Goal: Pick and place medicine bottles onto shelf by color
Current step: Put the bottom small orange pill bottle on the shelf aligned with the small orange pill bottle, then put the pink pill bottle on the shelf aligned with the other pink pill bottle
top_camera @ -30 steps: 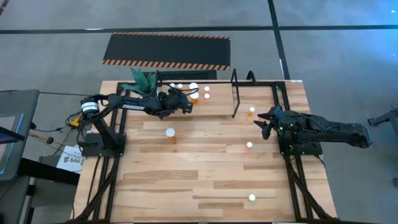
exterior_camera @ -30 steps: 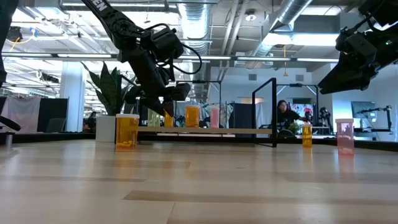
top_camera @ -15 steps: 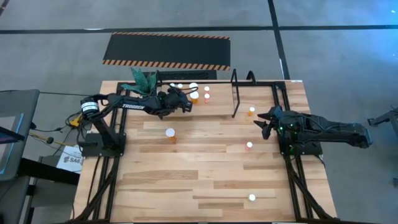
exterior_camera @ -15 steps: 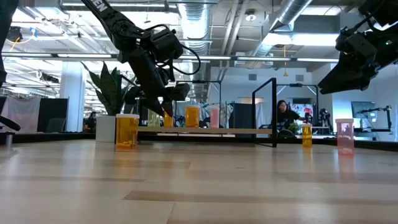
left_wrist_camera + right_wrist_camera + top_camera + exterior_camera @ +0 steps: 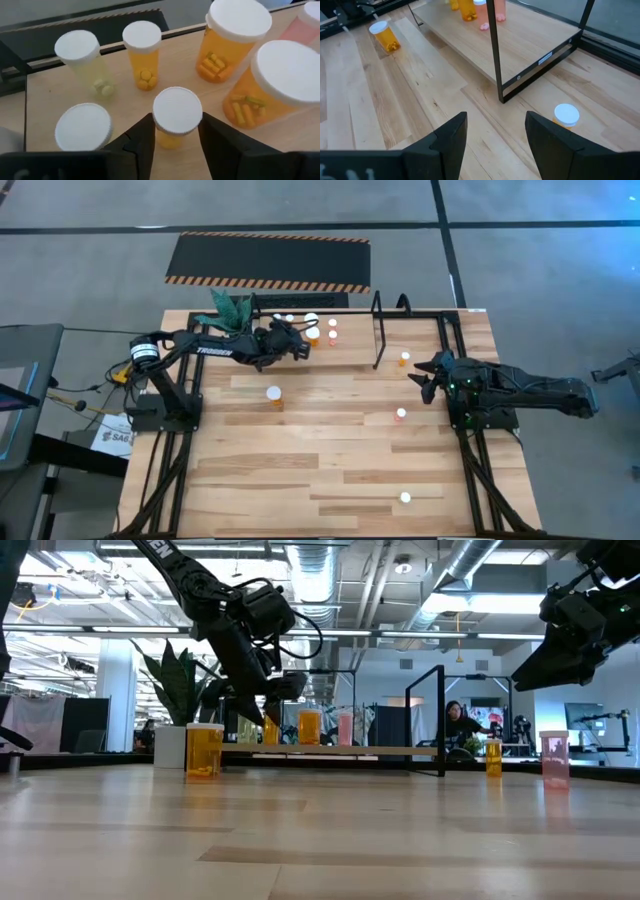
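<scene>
Since earlier, left fingers (image 5: 172, 142) loosened around small orange bottle (image 5: 176, 116) on shelf (image 5: 60, 107); right fingers (image 5: 490, 135) open above table (image 5: 330, 470).

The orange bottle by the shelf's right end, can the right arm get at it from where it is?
Probably yes. The orange bottle stands alone on bare table just ahead of the open right hand, beside the shelf upright, with nothing between them.

Green plant (image 5: 229, 308) beside hazard-striped mat (image 5: 268, 262).
</scene>
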Available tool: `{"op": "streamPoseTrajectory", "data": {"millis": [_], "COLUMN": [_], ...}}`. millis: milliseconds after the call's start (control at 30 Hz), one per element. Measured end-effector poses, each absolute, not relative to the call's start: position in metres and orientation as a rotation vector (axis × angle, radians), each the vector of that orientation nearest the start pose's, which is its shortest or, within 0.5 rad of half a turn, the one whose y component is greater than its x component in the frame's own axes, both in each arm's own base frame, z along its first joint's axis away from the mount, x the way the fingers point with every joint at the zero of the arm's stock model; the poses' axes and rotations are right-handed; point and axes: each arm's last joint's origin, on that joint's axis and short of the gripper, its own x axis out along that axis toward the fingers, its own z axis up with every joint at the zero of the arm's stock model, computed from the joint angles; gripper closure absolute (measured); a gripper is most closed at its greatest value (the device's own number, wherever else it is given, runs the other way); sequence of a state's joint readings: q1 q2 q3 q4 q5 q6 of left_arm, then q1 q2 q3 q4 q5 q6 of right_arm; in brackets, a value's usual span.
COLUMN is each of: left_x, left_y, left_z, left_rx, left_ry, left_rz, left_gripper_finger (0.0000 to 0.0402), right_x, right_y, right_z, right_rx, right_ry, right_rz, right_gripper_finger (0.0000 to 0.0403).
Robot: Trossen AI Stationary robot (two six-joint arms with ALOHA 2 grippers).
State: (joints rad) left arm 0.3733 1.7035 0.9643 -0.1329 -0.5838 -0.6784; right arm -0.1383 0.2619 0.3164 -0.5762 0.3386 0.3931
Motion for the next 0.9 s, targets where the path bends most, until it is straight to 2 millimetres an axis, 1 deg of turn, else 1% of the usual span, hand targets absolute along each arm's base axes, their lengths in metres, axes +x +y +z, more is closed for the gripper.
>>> {"op": "streamPoseTrajectory", "data": {"millis": [333, 467, 633, 800, 900], "left_x": [0.315, 0.314, 0.313, 0.311, 0.309], "left_y": [0.138, 0.134, 0.125, 0.113, 0.104], "left_z": [0.188, 0.191, 0.203, 0.221, 0.235], "left_rx": [-0.453, -0.433, -0.41, -0.366, -0.35], "left_ry": [0.529, 0.531, 0.499, 0.484, 0.504], "left_rz": [1.163, 1.171, 1.163, 1.098, 0.955], "left_gripper_finger": [0.0255, 0.0255, 0.0255, 0.0255, 0.0255], "right_x": [0.087, 0.087, 0.087, 0.087, 0.087], "right_y": [-0.022, -0.022, -0.022, -0.022, -0.022], "right_z": [0.198, 0.198, 0.198, 0.198, 0.198], "right_rx": [0.324, 0.324, 0.324, 0.324, 0.324], "right_ry": [0.425, 0.424, 0.425, 0.425, 0.425], "right_rz": [-0.562, -0.562, -0.562, -0.562, -0.562], "right_gripper_finger": [0.0178, 0.0178, 0.0178, 0.0178, 0.0178]}}
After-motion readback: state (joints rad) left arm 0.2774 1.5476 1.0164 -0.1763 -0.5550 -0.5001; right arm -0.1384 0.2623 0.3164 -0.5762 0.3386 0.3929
